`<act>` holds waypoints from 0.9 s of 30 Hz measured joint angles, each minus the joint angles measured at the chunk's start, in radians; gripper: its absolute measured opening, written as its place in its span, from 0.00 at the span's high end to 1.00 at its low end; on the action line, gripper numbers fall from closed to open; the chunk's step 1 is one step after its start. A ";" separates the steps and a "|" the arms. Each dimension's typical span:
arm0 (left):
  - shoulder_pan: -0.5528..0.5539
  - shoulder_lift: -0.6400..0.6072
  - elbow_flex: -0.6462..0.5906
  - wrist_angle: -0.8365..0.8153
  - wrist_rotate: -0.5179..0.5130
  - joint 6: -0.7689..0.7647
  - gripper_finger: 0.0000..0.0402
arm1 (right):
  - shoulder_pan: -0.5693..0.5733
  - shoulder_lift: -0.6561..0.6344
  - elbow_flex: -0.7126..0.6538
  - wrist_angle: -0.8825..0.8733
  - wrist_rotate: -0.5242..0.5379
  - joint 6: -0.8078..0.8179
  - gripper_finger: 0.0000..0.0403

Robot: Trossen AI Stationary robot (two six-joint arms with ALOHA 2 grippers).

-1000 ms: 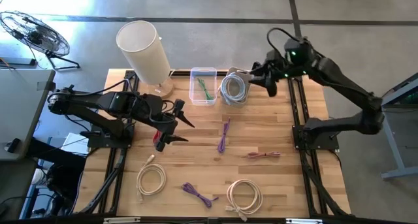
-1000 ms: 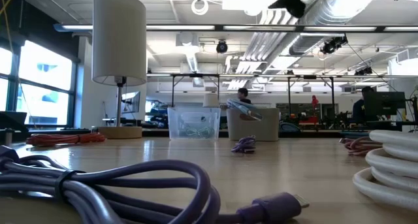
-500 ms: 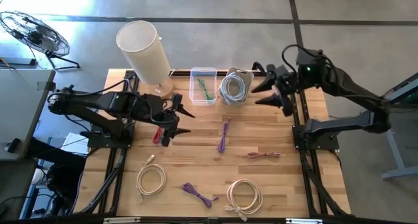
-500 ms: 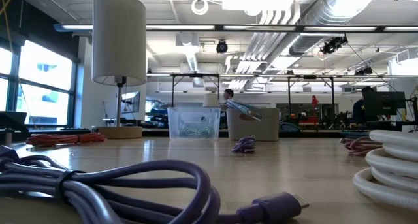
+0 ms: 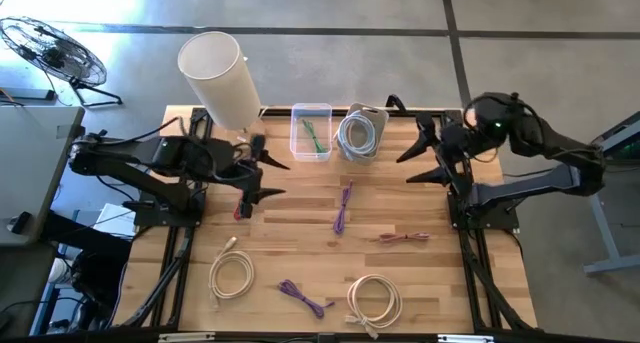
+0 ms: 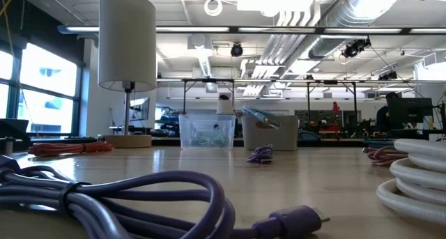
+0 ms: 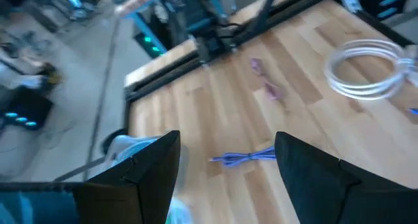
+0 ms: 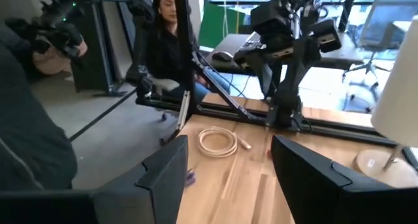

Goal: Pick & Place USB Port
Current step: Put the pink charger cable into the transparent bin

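Several coiled USB cables lie on the wooden table: a red one [image 5: 240,211], a purple one [image 5: 343,205], a maroon one [image 5: 403,237], two white coils [image 5: 231,275] [image 5: 373,300] and another purple one [image 5: 305,298]. A clear bin [image 5: 311,131] holds a green cable. A grey bin [image 5: 358,133] holds a light blue cable. My left gripper [image 5: 285,179] hovers open just beyond the red cable, toward the clear bin. My right gripper [image 5: 404,171] is open in the air, right of the grey bin. Both wrist views show spread fingers [image 7: 130,178] [image 8: 163,178] holding nothing.
A white-shaded lamp [image 5: 218,78] stands at the far left corner, close to the left arm. Black rails run along both table sides. The purple cable [image 6: 139,197] and a white coil [image 6: 418,176] lie nearest the low camera. A person [image 8: 166,41] sits beyond the table.
My right gripper has drawn back from above the grey bin toward the table's near edge and a little to the right. My left gripper has shifted slightly toward the far left, staying open. No cable has moved.
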 joint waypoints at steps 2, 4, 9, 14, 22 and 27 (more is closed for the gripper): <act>0.000 -0.027 0.000 -0.008 -0.031 0.002 0.39 | 0.028 -0.018 0.000 0.000 0.023 0.000 0.47; 0.000 -0.056 0.000 -0.032 -0.074 0.003 0.39 | 0.053 -0.041 0.000 0.000 0.054 0.000 0.47; 0.000 -0.131 0.000 -0.056 -0.153 -0.006 0.39 | 0.120 -0.107 0.000 -0.014 0.147 0.009 0.47; 0.000 -0.172 0.000 -0.076 -0.184 0.006 0.39 | 0.192 -0.152 0.000 -0.071 0.240 0.035 0.47; 0.000 -0.200 -0.001 -0.114 -0.191 0.057 0.39 | 0.255 -0.159 0.000 -0.096 0.316 0.037 0.47; 0.000 -0.214 -0.002 -0.148 -0.140 0.056 0.39 | 0.255 -0.137 0.000 -0.030 0.318 0.063 0.47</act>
